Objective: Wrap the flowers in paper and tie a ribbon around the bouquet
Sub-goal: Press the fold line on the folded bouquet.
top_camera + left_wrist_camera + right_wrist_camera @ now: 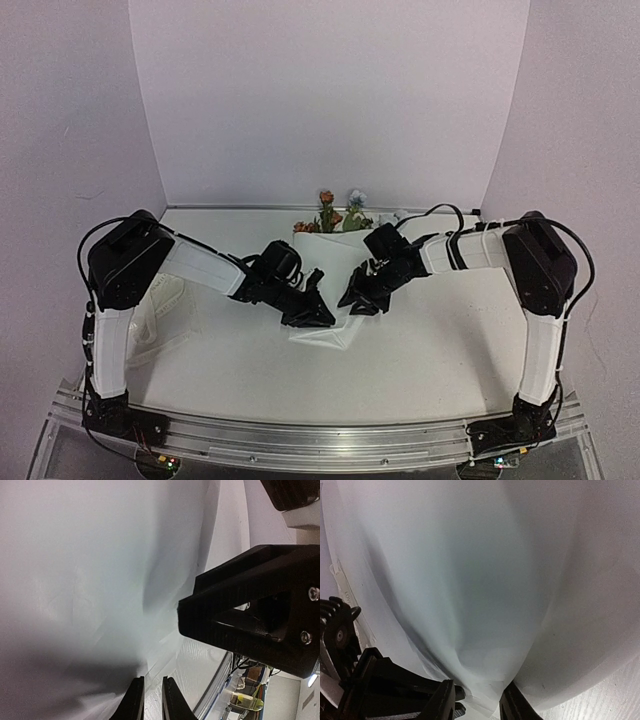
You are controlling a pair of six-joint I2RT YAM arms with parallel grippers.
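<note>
From the overhead camera, both arms lean in over the middle of the table (440, 345) and their wrists cover most of the bouquet (333, 238). It lies with its wide end toward the back wall (330, 100). What looks like the ribbon (163, 308) lies in a loose pale heap near the left arm's upright link, well apart from the grippers.

The flowers (338, 212) poke out at the far end, orange and pale blue heads over green leaves. The paper (326, 338) is white and softly creased, and one corner juts out on the near side below the claws.

The left gripper (152, 680) is drawn in to a narrow slit at a fold. The right gripper (477, 692) stands wider, with the sheet bulging down between its fingers (445, 700). I cannot tell whether either one actually pinches the sheet.
</note>
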